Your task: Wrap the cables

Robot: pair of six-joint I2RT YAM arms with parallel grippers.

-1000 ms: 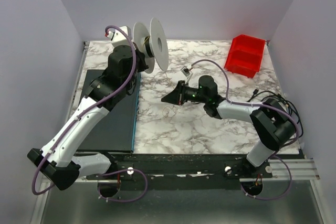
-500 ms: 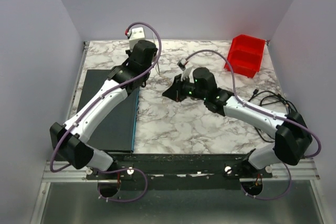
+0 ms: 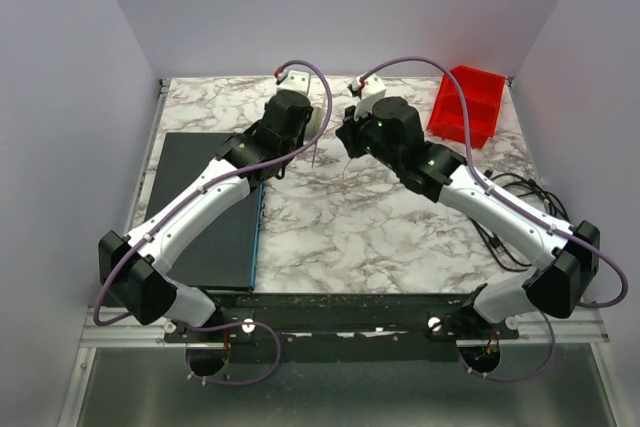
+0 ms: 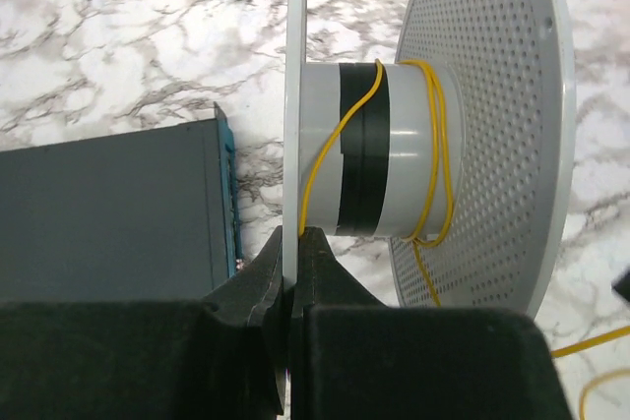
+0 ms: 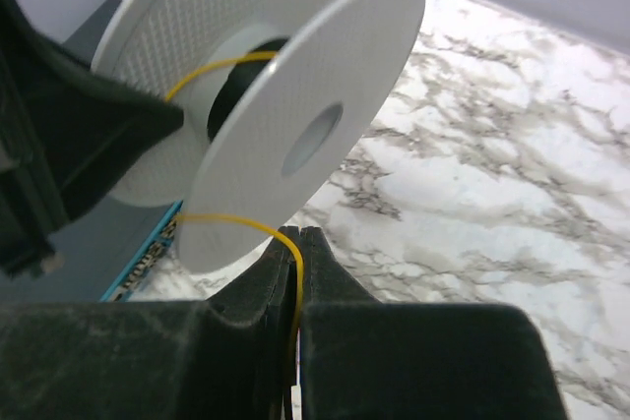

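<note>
Left wrist: left pincer (image 4: 292, 245) is clamped on the near flange of the spool (image 4: 413, 159). Yellow cable (image 4: 440, 145) loops loosely round the hub, its tail running off lower right over the marble worktop (image 4: 118, 56). Right wrist: right pincer (image 5: 298, 243) pinches the cable just beside the spool's flange. Top external: red bin (image 3: 467, 105) at the far right.

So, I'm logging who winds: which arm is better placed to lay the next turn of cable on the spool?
Right, probably. The right fingers pinch the cable beside the spool, so they could lead it round the hub. The left fingers are clamped on the spool's flange, holding it.
</note>
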